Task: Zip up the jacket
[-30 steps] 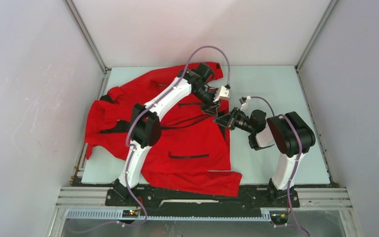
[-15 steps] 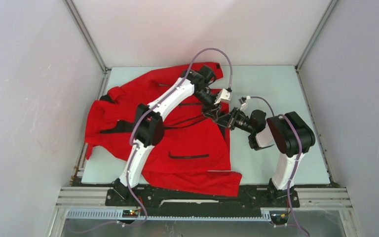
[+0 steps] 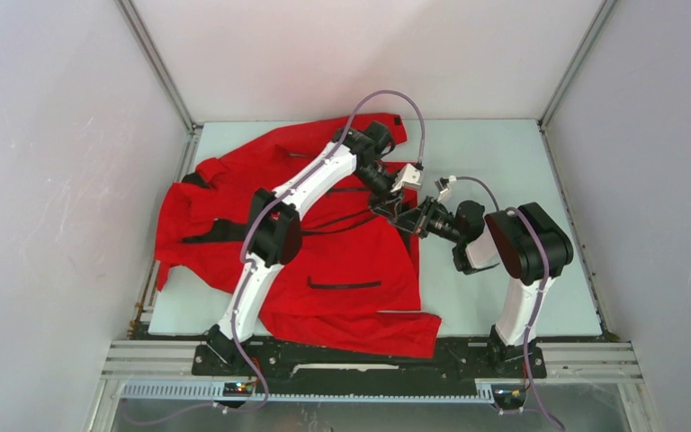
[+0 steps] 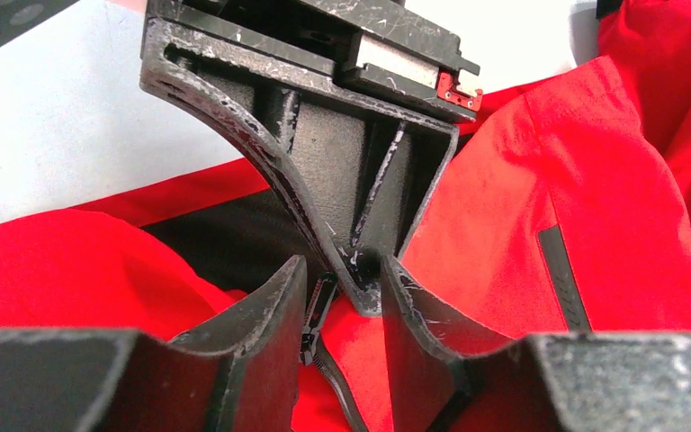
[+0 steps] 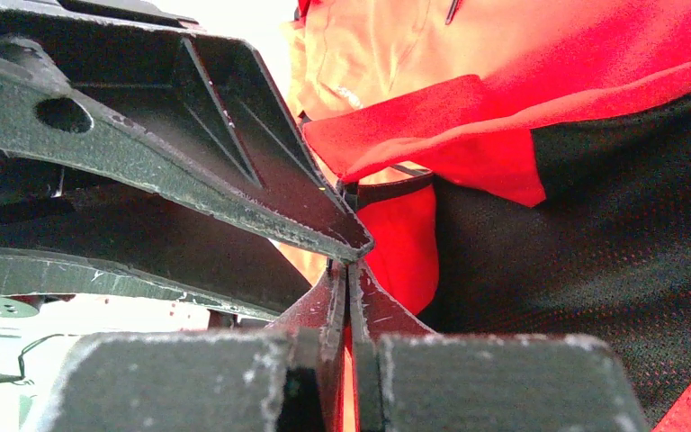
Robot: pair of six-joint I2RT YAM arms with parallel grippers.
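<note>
Jacket: the jacket (image 3: 342, 261) lies spread on the left and middle of the table (image 3: 495, 162), red side up, with its right front edge near the middle, where both of my tools meet.
Front edge: in the wrist views I see this edge folded back, showing dark mesh lining (image 5: 594, 225) beside the red cloth.
Left gripper: the left gripper (image 4: 342, 265) reaches across the jacket to that front edge and sits low over the cloth. Its jaws are partly apart with a clear gap between them.
Between the left jaws: a short black piece of the front zipper (image 4: 317, 310) stands in the gap, close against one finger, and the tip of the other tool sits there too. I see no squeeze on either.
Right gripper: the right gripper (image 5: 348, 274) comes in from the right, with its jaws pressed fully together at the jacket's edge.
Right hold: red shows along the seam of the closed fingers, but from this angle I cannot tell whether cloth is caught there.
Pocket: one black slanted pocket zip (image 4: 562, 279) lies flat on the red panel, to the side of the left tool.
</note>
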